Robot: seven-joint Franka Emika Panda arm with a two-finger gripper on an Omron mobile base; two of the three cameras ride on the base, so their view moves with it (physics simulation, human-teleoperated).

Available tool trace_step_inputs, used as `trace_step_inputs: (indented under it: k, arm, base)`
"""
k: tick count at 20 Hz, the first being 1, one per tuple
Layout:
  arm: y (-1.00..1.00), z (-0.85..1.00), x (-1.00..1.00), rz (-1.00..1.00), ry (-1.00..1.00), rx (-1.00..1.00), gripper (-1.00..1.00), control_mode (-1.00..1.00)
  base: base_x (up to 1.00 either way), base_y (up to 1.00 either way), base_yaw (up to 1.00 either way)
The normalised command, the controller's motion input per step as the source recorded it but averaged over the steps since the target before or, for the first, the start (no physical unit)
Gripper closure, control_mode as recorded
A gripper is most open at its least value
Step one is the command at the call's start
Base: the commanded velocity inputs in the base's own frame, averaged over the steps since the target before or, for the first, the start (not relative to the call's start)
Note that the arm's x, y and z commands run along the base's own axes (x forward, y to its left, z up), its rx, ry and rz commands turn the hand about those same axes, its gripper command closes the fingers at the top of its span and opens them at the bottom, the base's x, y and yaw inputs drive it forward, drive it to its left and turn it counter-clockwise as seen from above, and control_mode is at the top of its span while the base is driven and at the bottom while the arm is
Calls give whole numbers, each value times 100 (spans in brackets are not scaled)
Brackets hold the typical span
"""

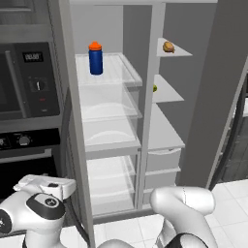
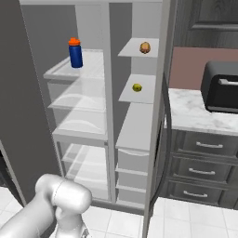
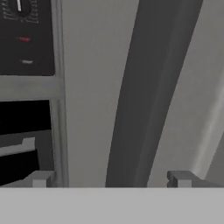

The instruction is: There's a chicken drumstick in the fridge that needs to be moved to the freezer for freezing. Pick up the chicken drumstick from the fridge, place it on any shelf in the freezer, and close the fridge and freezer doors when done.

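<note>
Gripper: open wide, fingertips far apart at the bottom of the hand view, holding nothing; the dark handle of the fridge door runs up between them. Contact with the handle cannot be told.
Drumstick: on the top freezer shelf, resting free.
Freezer: open, just right of the fridge.
Fridge: open; blue bottle upright on its top glass shelf.
Left base view: oven left of the fridge; hand low beside the fridge door edge.
Right base view: yellow-green item on the freezer shelf below the drumstick; toaster on the counter right of the freezer.
</note>
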Motion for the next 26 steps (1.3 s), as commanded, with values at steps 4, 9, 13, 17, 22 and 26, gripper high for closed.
trace_step_inputs:
  k: [4, 9, 13, 17, 22, 26]
  arm:
    - [-6, -18, 16, -3, 0, 0, -100, -100]
    - [-8, -22, 41, -6, 0, 0, -100, -100]
    - [-1, -41, 83, -7, 0, -1, -100, -100]
    - [-66, -26, 41, -9, 0, 0, -100, -100]
    - [-100, -20, 26, -10, 0, 2, -100, -100]
    - [-100, -16, 19, -7, 0, 5, -100, -100]
  base:
    - [0, 0, 0]
    - [0, 0, 0]
    - [0, 0, 0]
    - [0, 0, 0]
    - [0, 0, 0]
    - [0, 0, 0]
